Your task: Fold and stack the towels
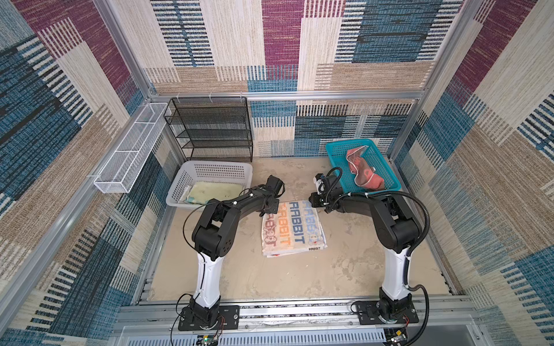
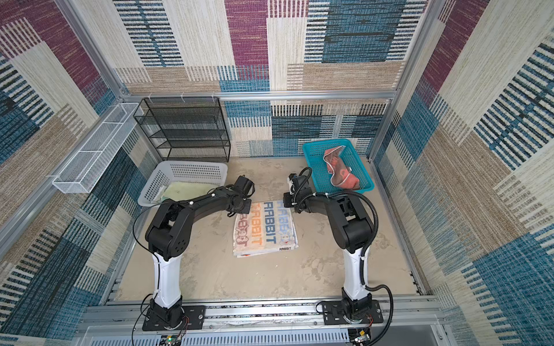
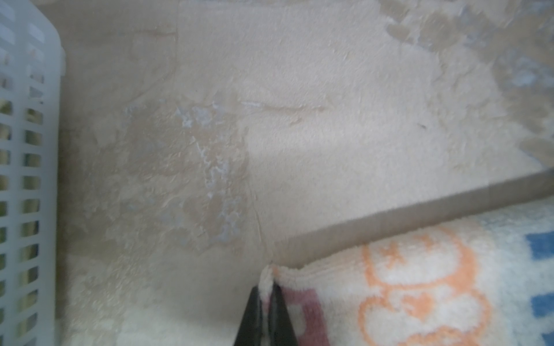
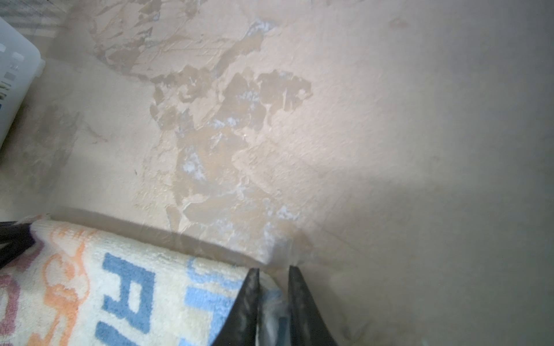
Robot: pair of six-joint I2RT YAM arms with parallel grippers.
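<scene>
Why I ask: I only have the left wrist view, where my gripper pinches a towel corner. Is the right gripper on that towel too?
Observer: Yes, the right gripper straddles the towel's other far corner; whether it pinches, I cannot tell.
Operator: Is the towel folded already?
Observer: Yes, layered edges show at its near end.
Operator: Any towels left?
Observer: One coral towel, crumpled in the teal basket.

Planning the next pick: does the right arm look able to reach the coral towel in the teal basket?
Probably yes: the open-topped teal basket sits beside the right gripper, nothing covers the coral towel, but it now grips the lettered towel.
</scene>
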